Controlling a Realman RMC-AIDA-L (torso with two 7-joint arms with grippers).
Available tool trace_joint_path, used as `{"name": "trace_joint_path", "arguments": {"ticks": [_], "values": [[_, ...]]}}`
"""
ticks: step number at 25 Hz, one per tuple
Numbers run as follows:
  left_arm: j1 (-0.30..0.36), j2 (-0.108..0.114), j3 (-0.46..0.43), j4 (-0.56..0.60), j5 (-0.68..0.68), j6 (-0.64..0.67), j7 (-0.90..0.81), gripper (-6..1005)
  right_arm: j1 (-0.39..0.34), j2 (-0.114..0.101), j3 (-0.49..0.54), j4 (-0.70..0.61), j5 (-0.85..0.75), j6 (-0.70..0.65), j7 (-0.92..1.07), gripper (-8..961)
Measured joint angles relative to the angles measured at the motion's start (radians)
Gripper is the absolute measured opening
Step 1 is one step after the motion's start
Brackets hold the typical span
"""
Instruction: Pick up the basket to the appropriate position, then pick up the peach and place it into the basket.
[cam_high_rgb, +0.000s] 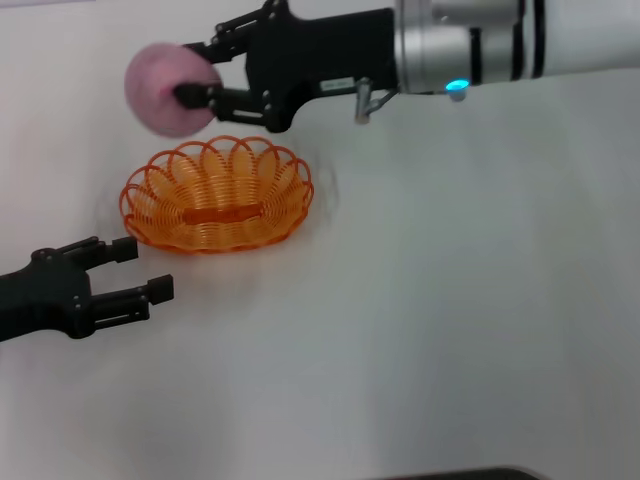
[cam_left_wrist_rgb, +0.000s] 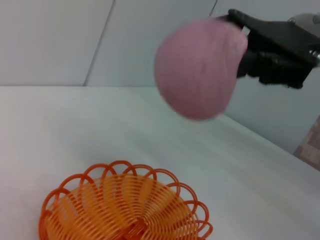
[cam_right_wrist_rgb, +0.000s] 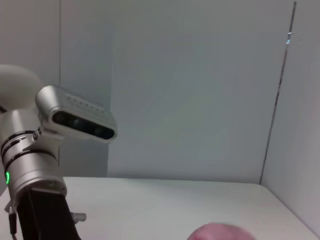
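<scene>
Above the far side of the tabletop (cam_high_rgb: 450, 300), the right gripper (cam_high_rgb: 195, 72) holds the peach (cam_high_rgb: 167, 89) pinched between its 2 fingers, lifted clear of the surface. The basket (cam_high_rgb: 216, 194) sits upright on the tabletop, nearer the robot than the peach and slightly to its right, its rim well below the fruit. The left gripper (cam_high_rgb: 135, 270) rests low beside the basket's near-left rim, fingers spread and holding nothing, not touching the wire.

The step in hand looks like the carry to the basket. To do it well, the peach should travel toward the robot until it hangs over the flat strip at the basket's centre, then come down inside the scalloped rim before the fingers part; letting go from this height would likely make it bounce or roll out, and the light basket could skid.

Room is generous: bare tabletop lies to the right and front. The 1 crowding risk is the left gripper near the rim, which the descending arm should clear.
</scene>
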Motion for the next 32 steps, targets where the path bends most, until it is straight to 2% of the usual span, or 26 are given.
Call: {"name": "trace_joint_path", "arguments": {"ticks": [4, 6, 12, 17, 19, 23, 28, 30, 32], "values": [[-0.002, 0.000, 0.000, -0.003, 0.000, 0.000, 0.000, 852, 0.000, 0.000, -0.051, 0.001, 0.047, 0.030, -0.005, 210], [-0.002, 0.000, 0.000, -0.003, 0.000, 0.003, -0.001, 852, -0.002, 0.000, -0.055, 0.000, 0.058, 0.028, -0.006, 456], [-0.002, 0.001, -0.005, -0.003, 0.000, 0.010, -0.002, 852, -0.021, -0.004, -0.054, -0.006, 0.092, 0.026, -0.008, 701], [-0.002, 0.002, -0.005, -0.001, -0.005, 0.012, -0.002, 852, -0.070, -0.015, -0.044, -0.030, 0.096, 0.002, 0.010, 919], [-0.002, 0.002, -0.008, 0.000, -0.008, 0.012, -0.002, 852, -0.103, -0.026, -0.033, -0.050, 0.091, -0.027, 0.033, 924], [-0.002, 0.002, -0.020, 0.003, -0.009, 0.012, -0.002, 853, -0.211, -0.071, -0.004, -0.124, 0.088, -0.113, 0.105, 935], [-0.002, 0.003, -0.021, 0.011, -0.011, 0.013, -0.002, 853, -0.322, -0.156, 0.051, -0.153, 0.046, -0.219, 0.188, 949], [-0.003, 0.003, -0.021, 0.015, -0.011, 0.012, -0.002, 853, -0.345, -0.177, 0.093, -0.149, -0.016, -0.250, 0.222, 949], [-0.005, 0.004, -0.021, 0.018, -0.011, 0.012, -0.002, 853, -0.356, -0.183, 0.137, -0.147, -0.117, -0.268, 0.260, 949]]}}
